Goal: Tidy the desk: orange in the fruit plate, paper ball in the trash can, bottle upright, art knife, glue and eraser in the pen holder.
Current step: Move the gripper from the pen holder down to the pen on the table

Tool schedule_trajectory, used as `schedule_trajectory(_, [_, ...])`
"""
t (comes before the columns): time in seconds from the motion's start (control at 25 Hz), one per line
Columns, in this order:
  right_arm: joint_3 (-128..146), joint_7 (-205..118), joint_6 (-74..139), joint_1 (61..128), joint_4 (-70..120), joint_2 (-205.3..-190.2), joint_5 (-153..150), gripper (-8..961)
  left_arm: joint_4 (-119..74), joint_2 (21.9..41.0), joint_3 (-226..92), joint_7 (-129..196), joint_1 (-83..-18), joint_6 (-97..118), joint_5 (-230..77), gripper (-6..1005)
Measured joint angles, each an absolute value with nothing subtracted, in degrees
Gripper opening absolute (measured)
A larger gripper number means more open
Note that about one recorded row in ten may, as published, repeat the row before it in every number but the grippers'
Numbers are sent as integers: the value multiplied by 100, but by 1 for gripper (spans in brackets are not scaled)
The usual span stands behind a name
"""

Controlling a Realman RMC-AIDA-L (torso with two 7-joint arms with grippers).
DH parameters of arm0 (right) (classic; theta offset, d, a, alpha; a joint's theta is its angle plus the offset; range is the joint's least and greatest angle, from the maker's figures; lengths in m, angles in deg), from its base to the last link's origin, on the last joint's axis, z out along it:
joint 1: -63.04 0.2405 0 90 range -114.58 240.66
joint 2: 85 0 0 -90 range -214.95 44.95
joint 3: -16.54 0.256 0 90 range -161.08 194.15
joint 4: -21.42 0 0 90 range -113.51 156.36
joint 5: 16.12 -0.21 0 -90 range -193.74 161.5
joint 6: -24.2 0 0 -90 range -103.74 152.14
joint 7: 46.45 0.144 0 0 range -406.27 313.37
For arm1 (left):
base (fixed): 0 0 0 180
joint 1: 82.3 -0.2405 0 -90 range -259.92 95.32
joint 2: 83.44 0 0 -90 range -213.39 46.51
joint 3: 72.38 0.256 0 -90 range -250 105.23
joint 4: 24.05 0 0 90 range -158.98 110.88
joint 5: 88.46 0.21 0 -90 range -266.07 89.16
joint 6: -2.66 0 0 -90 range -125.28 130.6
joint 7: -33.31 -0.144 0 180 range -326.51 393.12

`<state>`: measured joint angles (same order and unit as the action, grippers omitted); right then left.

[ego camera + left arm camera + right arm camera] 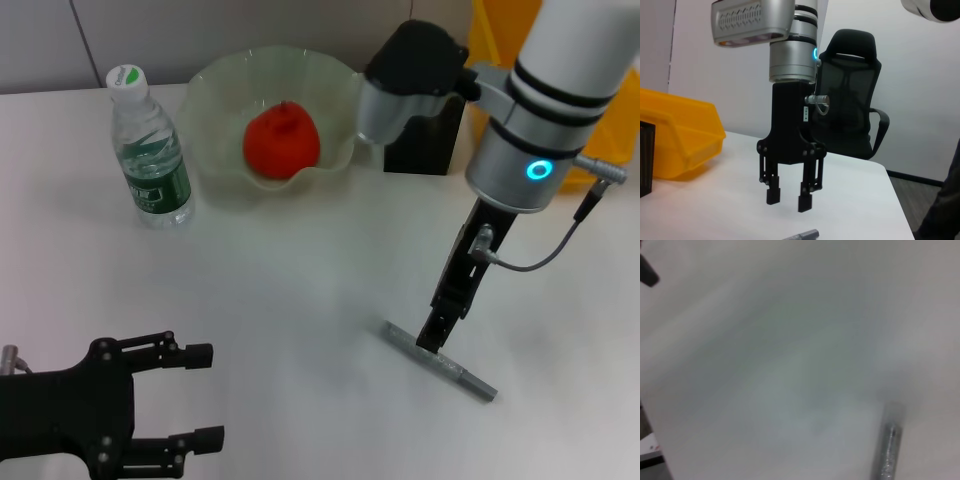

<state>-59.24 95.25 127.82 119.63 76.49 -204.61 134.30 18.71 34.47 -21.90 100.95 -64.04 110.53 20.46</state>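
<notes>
While the right gripper (437, 338) hovers, fingers apart, a slim grey art knife (440, 361) lies flat below.

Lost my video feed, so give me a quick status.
Right gripper open, hovering above art knife on the table. Left gripper open, parked near. Orange in fruit plate, bottle upright. Nothing blocking.

office | white desk (300, 300) | mesh swivel chair (850, 100)
</notes>
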Motion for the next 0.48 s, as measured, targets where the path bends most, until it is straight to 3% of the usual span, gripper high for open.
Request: schedule_trajectory(0.48, [-6641, 10327, 11884, 12186, 6909, -20484, 13062, 567, 1880, 3457, -2228, 9811, -6407, 10800, 2320, 782])
